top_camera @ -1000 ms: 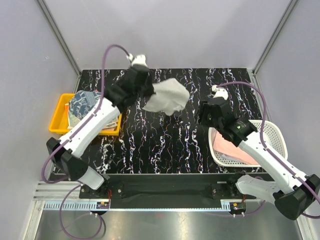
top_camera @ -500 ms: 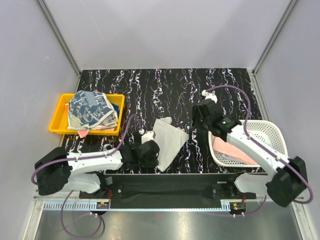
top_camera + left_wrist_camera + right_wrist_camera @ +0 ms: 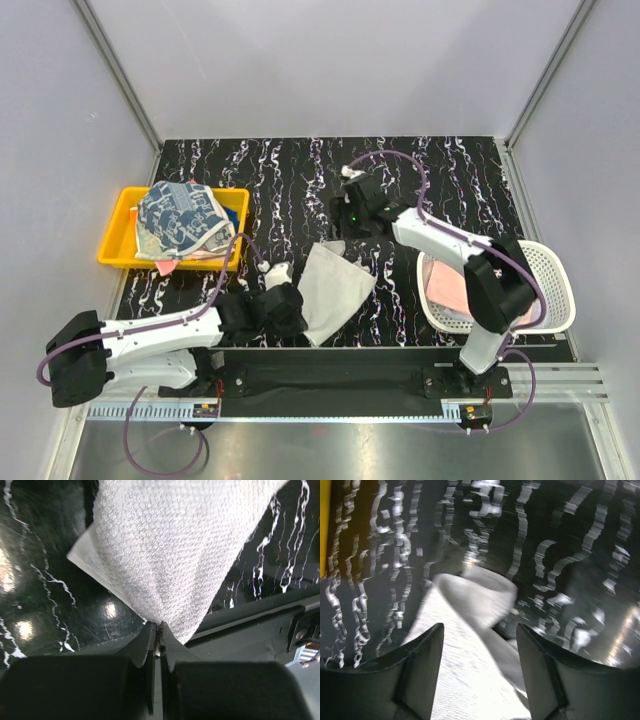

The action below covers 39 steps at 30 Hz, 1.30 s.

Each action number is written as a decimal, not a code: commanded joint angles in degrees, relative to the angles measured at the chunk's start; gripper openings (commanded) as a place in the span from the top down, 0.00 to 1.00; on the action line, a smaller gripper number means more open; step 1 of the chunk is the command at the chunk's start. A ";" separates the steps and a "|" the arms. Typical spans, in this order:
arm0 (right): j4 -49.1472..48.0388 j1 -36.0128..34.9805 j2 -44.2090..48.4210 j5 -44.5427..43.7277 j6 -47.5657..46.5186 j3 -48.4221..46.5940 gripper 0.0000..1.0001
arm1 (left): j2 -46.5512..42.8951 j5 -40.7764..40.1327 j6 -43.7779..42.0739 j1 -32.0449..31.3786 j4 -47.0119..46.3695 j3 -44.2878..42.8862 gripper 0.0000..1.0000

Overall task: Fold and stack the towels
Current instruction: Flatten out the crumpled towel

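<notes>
My bench (image 3: 270, 170): glossy black top, white marble veining, bright glare spots. Plain pale grey walls (image 3: 330, 60) enclose three sides. Aluminium rail (image 3: 350, 412) runs along the near edge.

Towels, soft cloth rectangles:
- 1 whitish plain towel (image 3: 335, 285), right of yellow plastic tray (image 3: 118, 228).
- 1 white towel printed dark blue (image 3: 178, 215), topmost in tray; further layers beneath, number not countable.
- 1 pale pink towel (image 3: 447, 288), far right of tray.

Yellow plastic tray: 1.

White mesh plastic basket (image 3: 545, 268): 1, far right of tray.

Robot arms, white and black: 2, namely left arm (image 3: 150, 338) and right arm (image 3: 445, 235).
</notes>
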State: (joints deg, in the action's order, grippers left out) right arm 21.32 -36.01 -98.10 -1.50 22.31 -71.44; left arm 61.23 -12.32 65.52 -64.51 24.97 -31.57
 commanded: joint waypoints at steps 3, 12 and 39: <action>-0.41 -5.29 -6.73 3.87 -4.11 -8.79 0.30 | -1.46 0.18 -0.39 3.25 0.52 -0.86 0.97; 3.81 -7.50 -15.09 3.00 -4.38 -13.89 0.39 | -2.34 2.12 -3.02 6.50 1.22 -0.42 0.97; 18.76 5.51 -12.13 -4.39 -7.37 -47.77 1.00 | 17.78 0.12 -23.33 31.20 6.40 -43.84 0.98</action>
State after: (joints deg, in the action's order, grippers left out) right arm 39.75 -29.17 -117.27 -5.32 15.44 -123.46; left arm 79.37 -8.01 45.56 -34.11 27.68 -74.87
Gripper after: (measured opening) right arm 0.012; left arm 0.024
